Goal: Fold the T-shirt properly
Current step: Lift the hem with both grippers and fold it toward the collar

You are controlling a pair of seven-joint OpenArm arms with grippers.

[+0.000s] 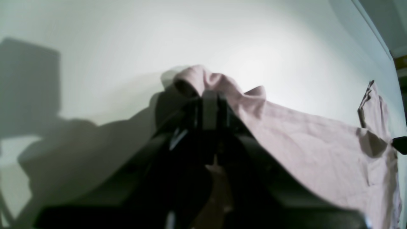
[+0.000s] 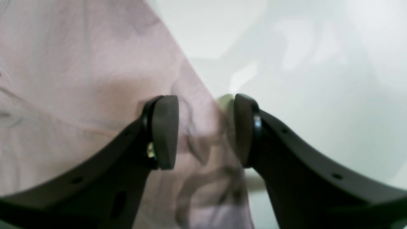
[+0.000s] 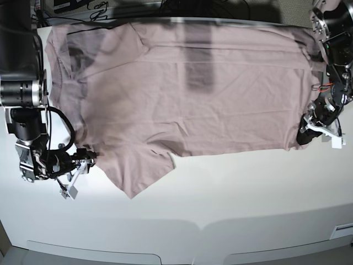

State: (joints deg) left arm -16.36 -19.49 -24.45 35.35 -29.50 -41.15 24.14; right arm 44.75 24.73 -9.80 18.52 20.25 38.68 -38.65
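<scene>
Mauve-pink T-shirt [image 3: 187, 94] spread flat on white worktop [image 3: 220, 204], one sleeve toward near edge | left tool [image 1: 210, 95] clamped on T-shirt hem, fabric bunched | right tool [image 2: 205, 130] jaws apart, straddling T-shirt edge, nothing held

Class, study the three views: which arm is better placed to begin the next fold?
Probably the left: its pincer is shut on the T-shirt hem. The right pincer is open, only straddling the edge.

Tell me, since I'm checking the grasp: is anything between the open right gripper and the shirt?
Nothing visible. The right gripper is open, with the T-shirt edge lying directly between its fingers.
</scene>
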